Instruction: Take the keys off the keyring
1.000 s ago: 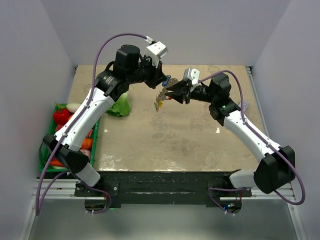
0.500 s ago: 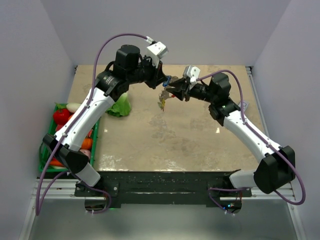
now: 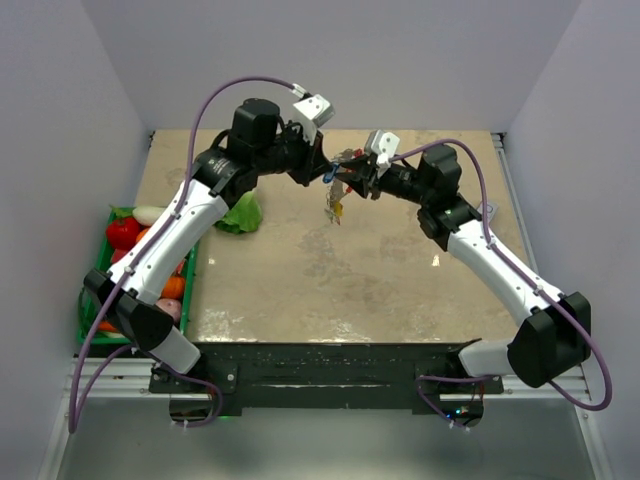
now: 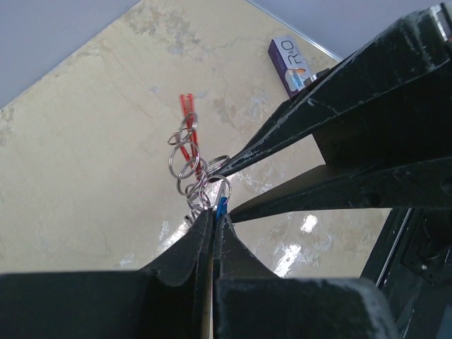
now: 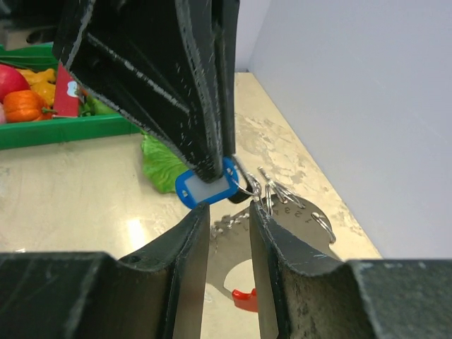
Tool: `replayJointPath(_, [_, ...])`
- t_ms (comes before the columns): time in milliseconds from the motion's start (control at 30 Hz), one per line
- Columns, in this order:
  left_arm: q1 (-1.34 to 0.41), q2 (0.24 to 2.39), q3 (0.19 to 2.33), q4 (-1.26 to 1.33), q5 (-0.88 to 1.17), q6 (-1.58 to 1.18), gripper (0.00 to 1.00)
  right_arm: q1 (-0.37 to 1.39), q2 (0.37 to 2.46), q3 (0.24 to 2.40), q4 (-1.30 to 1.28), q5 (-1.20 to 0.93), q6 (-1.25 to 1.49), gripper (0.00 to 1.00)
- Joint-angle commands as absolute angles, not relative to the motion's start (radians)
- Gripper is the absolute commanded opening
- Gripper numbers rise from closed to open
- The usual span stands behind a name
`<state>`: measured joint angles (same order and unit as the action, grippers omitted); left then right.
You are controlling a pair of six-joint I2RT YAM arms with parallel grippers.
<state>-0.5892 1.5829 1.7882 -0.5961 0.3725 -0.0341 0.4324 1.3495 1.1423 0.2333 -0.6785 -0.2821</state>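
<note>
The keyring [image 4: 192, 164], a cluster of thin silvery rings with a red fob [image 4: 186, 113], hangs in the air over the back of the table. My left gripper [image 4: 213, 213] is shut on a blue tag with a white insert [image 5: 210, 189] at the top of the bunch. The keys [image 3: 333, 205] dangle below both grippers in the top view. My right gripper [image 5: 229, 212] is open just under the blue tag. One finger [image 5: 272, 222] touches the rings, and a flat metal piece [image 5: 300, 210] hangs behind it.
A green lettuce leaf [image 3: 240, 212] lies on the table's left side. A green crate [image 3: 88, 300] of vegetables stands off the left edge. A small purple-and-white box [image 4: 289, 60] lies on the table beyond the keys.
The right gripper has shifted a little to the right and toward the back with the bunch. The hanging keys swung right. The left gripper stayed shut on the tag.
</note>
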Motion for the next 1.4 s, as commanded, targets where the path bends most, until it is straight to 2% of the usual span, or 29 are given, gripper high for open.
replayJointPath(0, [-0.558, 1.529, 1.732, -0.545, 0.459, -0.077, 0.0, 0.434, 1.35, 1.169, 0.261, -0.629, -0.33, 0.33])
replayJointPath(300, [-0.519, 1.536, 1.693, -0.485, 0.604, -0.16, 0.0, 0.442, 1.379, 1.126, 0.285, -0.667, -0.35, 0.33])
replayJointPath(567, [-0.488, 1.537, 1.652, -0.437, 0.699, -0.221, 0.0, 0.44, 1.336, 1.088, 0.206, -0.776, -0.44, 0.33])
replayJointPath(867, [-0.459, 1.54, 1.618, -0.391, 0.779, -0.261, 0.0, 0.442, 1.355, 1.077, 0.222, -0.759, -0.416, 0.32])
replayJointPath(1033, [-0.428, 1.536, 1.571, -0.394, 0.776, -0.171, 0.0, 0.346, 1.319, 1.054, 0.212, -0.744, -0.348, 0.33])
replayJointPath(1167, [-0.422, 1.535, 1.528, -0.403, 0.753, -0.048, 0.0, 0.269, 1.266, 1.026, 0.108, -0.7, -0.414, 0.44])
replayJointPath(1200, [-0.422, 1.539, 1.516, -0.408, 0.702, -0.026, 0.0, 0.262, 1.262, 1.034, 0.066, -0.637, -0.445, 0.51])
replayJointPath(1233, [-0.422, 1.557, 1.513, -0.416, 0.672, 0.038, 0.0, 0.252, 1.267, 1.041, -0.04, -0.614, -0.481, 0.53])
replayJointPath(1300, [-0.422, 1.583, 1.496, -0.431, 0.573, 0.084, 0.0, 0.238, 1.278, 1.045, -0.119, -0.586, -0.584, 0.6])
replayJointPath(1367, [-0.41, 1.629, 1.483, -0.433, 0.525, 0.136, 0.0, 0.216, 1.304, 1.026, -0.17, -0.6, -0.647, 0.63])
